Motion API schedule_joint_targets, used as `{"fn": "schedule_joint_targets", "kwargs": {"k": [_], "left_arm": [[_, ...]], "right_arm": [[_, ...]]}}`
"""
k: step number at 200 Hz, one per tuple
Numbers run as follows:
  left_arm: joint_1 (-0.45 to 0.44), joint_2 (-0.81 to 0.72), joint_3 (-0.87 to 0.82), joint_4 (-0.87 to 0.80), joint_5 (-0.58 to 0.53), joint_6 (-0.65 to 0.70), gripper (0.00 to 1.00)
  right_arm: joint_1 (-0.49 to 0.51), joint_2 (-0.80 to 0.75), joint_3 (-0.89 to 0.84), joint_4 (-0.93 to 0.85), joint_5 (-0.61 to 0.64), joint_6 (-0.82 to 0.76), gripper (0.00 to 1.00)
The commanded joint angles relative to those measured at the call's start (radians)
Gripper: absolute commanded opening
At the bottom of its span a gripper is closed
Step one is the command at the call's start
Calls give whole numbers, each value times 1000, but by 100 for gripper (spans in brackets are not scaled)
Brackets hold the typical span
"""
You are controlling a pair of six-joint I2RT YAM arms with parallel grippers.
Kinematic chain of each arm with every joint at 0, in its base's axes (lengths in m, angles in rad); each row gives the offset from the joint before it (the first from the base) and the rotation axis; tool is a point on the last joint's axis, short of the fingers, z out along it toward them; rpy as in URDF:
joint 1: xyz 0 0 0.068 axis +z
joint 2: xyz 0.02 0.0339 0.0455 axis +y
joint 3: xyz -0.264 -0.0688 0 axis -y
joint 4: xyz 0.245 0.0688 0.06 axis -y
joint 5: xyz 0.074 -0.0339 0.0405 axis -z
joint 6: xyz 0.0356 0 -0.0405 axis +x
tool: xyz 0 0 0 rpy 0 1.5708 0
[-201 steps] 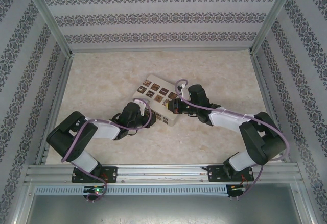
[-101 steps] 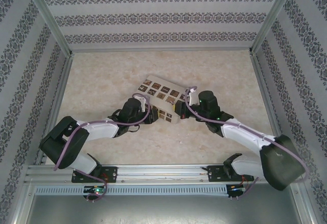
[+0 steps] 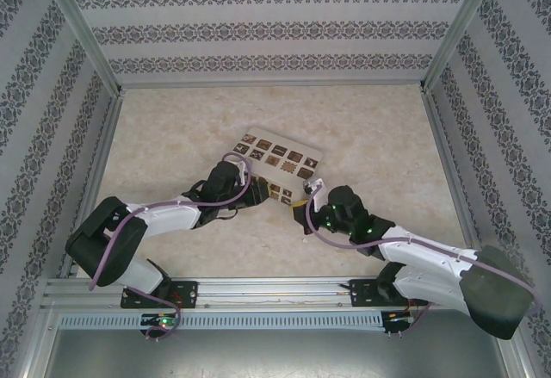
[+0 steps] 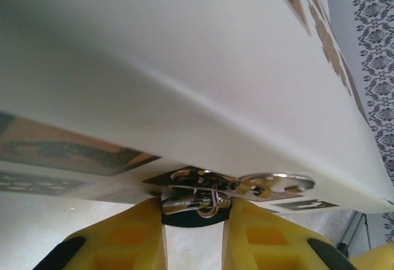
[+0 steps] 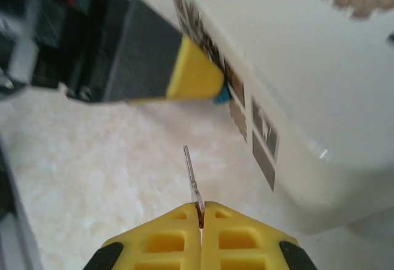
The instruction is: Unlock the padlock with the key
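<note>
Padlock [image 4: 192, 216] first: its dark body sits pinched between the two yellow fingers of the left gripper [image 4: 194, 212]. Its silvery shackle rises just above them, into the metal clasp [image 4: 271, 185] on the side face of the cream box [image 4: 184, 67]. The left jaws are closed against the padlock body on both sides, so they are grasping it. From the right wrist camera a sliver of the blue body [image 5: 220, 98] peeks out at the tip of one left finger [image 5: 194, 76], right against the box wall.

The key [image 5: 191, 173] is clamped in the right gripper [image 5: 201, 211], whose yellow fingers are pressed together on its base. The thin blade sticks out ahead of them towards the padlock, apart from it, with bare table between.

From above, the box [image 3: 274, 158] lies near the middle of the pale marbled table [image 3: 172, 137]. The left gripper [image 3: 258, 193] meets its near side, and the right gripper [image 3: 303, 214] hovers just beside the near right corner.
</note>
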Motion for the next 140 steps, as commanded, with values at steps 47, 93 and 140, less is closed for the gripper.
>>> {"fn": "schedule_joint_targets", "kwargs": {"k": [47,93,140], "left_arm": [[-19,-26,45,18,40,-63,23],[-19,-26,50,17,37,-68,23],[-19,-28,48,20,36,-72,23]], "right_arm": [[73,117,-22,166,174,-145,0],[106,240,10,231,214,-210,0],[116,320,54,289,234,-215,0]]}}
